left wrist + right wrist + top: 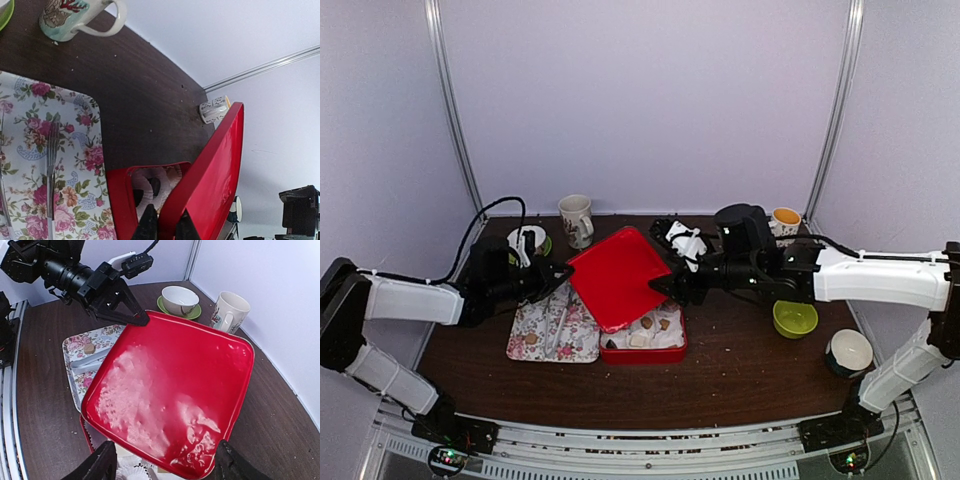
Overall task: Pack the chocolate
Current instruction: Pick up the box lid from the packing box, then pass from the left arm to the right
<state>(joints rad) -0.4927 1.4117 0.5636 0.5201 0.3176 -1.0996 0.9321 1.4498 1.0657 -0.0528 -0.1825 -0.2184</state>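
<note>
A red lid (617, 275) hangs tilted over the open red box (670, 351). My left gripper (563, 272) is shut on its left rim, with one finger on each side of the rim (167, 220). My right gripper (667, 287) stands wide at the lid's right side, and its fingers (102, 465) bracket the near edge of the lid (170, 390). In the box, on white paper, lie several pieces of chocolate (647, 322), some tan and some dark (155, 186). One tan piece (531, 338) lies on the floral tray (582, 345).
Metal tongs (558, 325) lie on the floral tray. A white cup on a green saucer (527, 240) and a mug (577, 220) stand at the back left. A cup (785, 220), a green bowl (795, 318) and a white bowl (850, 350) stand on the right.
</note>
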